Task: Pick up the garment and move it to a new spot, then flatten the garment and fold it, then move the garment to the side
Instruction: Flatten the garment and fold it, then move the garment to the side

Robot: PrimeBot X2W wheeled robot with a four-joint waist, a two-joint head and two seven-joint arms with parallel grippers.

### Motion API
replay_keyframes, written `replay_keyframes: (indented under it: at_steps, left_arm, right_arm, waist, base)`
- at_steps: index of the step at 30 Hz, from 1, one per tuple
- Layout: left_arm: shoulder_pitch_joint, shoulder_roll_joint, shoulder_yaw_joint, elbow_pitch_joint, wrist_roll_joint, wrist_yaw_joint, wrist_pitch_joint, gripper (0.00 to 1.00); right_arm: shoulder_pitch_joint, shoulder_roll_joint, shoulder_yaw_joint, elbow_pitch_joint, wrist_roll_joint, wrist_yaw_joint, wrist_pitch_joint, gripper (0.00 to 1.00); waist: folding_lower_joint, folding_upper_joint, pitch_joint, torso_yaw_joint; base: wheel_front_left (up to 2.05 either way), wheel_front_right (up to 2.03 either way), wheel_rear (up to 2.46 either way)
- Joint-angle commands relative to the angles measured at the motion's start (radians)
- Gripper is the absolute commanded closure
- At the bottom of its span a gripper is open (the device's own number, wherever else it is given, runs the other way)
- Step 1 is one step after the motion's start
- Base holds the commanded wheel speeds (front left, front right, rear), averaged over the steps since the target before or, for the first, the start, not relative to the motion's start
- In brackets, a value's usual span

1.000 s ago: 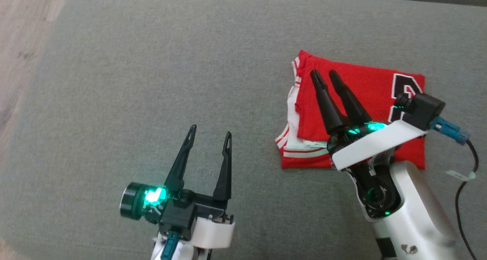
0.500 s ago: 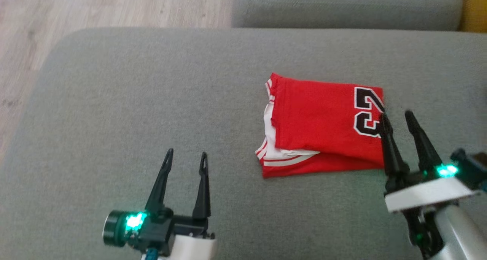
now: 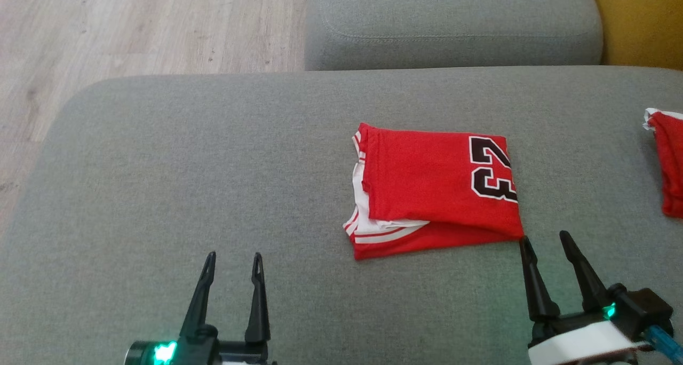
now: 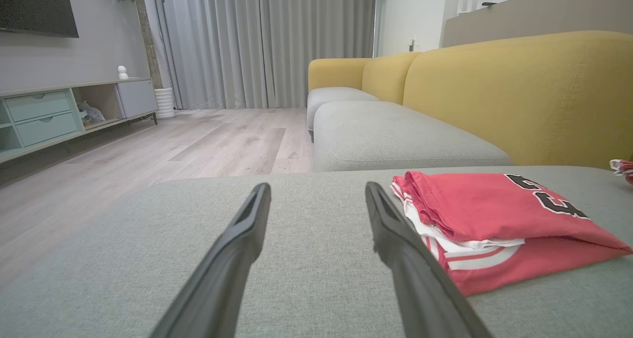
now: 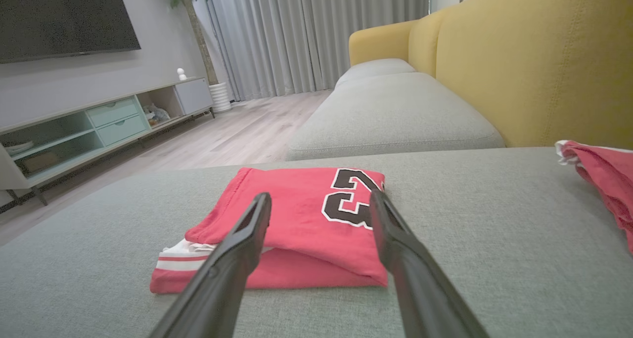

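Observation:
The garment (image 3: 435, 186) is a red jersey with white trim and a black number, folded into a rectangle on the grey cushion (image 3: 187, 167). It also lies at the right of the left wrist view (image 4: 494, 224) and ahead in the right wrist view (image 5: 296, 219). My right gripper (image 3: 544, 245) is open just below the garment's near right corner, clear of the cloth. My left gripper (image 3: 233, 261) is open over bare cushion at the lower left, well away from the garment. Nothing sits between either pair of fingers.
Another red cloth (image 3: 669, 162) lies at the cushion's right edge. A second grey cushion (image 3: 453, 29) sits beyond, with a yellow backrest (image 3: 640, 18) to the right. Wooden floor (image 3: 133, 29) lies past the cushion's left and far edges.
The head view has tilted up, bringing in floor and the far cushion. My right gripper has drawn back off the folded garment to its near right corner. The garment stays put.

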Motion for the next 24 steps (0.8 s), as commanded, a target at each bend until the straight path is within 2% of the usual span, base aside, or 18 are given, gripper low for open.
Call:
replay_keyframes:
  at_steps: [1, 17, 24]
  left_arm:
    - [-0.023, -0.004, 0.04, -0.027, 0.011, -0.004, -0.005, 0.0]
    - [-0.014, -0.009, 0.059, -0.018, 0.03, -0.02, -0.005, 0.0]
    - [-0.029, -0.01, 0.054, -0.019, 0.034, -0.017, -0.005, 0.0]
  right_arm:
    - [-0.028, -0.002, 0.006, -0.026, -0.011, -0.001, -0.011, 0.0]
    - [-0.02, 0.016, -0.001, -0.002, -0.041, -0.001, -0.011, 0.0]
    - [-0.044, 0.019, -0.017, 0.043, -0.038, -0.001, -0.011, 0.0]
  waist:
    - [0.0002, 0.0, -0.002, -0.002]
    - [0.0002, 0.0, -0.004, -0.008]
    - [0.0002, 0.0, 0.035, -0.004]
  base:
    - [0.0, 0.0, 0.0]
    - [0.0, 0.0, 0.0]
    - [0.0, 0.0, 0.0]
